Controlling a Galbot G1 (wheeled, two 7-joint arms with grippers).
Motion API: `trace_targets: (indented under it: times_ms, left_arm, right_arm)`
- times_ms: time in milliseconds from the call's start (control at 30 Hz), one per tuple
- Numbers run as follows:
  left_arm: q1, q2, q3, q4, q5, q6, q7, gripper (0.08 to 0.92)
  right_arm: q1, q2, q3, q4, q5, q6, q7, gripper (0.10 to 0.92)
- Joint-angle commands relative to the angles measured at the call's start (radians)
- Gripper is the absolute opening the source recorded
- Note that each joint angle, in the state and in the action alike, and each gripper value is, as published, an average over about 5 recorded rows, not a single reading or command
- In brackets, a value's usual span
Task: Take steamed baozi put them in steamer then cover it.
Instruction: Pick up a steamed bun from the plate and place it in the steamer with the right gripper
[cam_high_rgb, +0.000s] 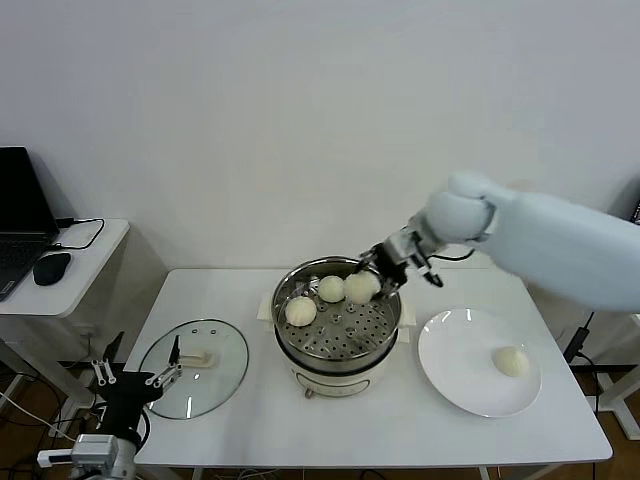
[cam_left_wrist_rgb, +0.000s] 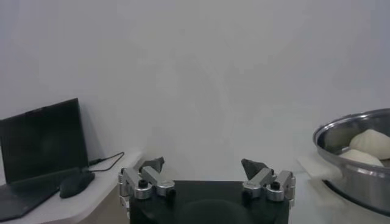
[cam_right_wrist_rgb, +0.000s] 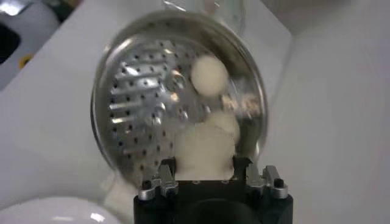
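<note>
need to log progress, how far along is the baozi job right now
Done: two baozi sit in the steamer. In hand: the right end effector is shut on a third baozi over the basket. Left: one baozi on the plate, then the cover, lying on the table beside the open left end effector.
</note>
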Motion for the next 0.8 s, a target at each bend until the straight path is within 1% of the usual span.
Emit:
trace_targets:
  times_ms: [33,233,500,733,800]
  left_arm:
    - [0.001,-0.012,-0.007,0.001,0.0,-0.002,-0.001,0.823]
    - [0.002,-0.018,-0.014,-0.001,-0.002,-0.003,-0.001,0.823]
    - [0.005,-0.019,-0.018,0.007,-0.003,-0.011,-0.001,0.823]
    - [0.004,-0.021,-0.016,0.011,-0.003,-0.015,-0.003,0.823]
    - [0.003,-0.02,-0.015,0.01,-0.003,-0.015,-0.003,0.823]
  right_arm:
    - [-0.002,0.174,-0.113,-0.024,-0.166,0.213,0.025,0.585]
    - [-0.014,0.209,-0.129,-0.045,-0.225,0.273,0.017,0.59]
    - [-0.023,0.201,-0.143,-0.025,-0.29,0.316,0.0,0.594]
    - [-0.027,0.186,-0.144,-0.014,-0.307,0.325,0.004,0.597]
    - [-0.028,0.183,-0.141,-0.016,-0.301,0.324,0.02,0.62]
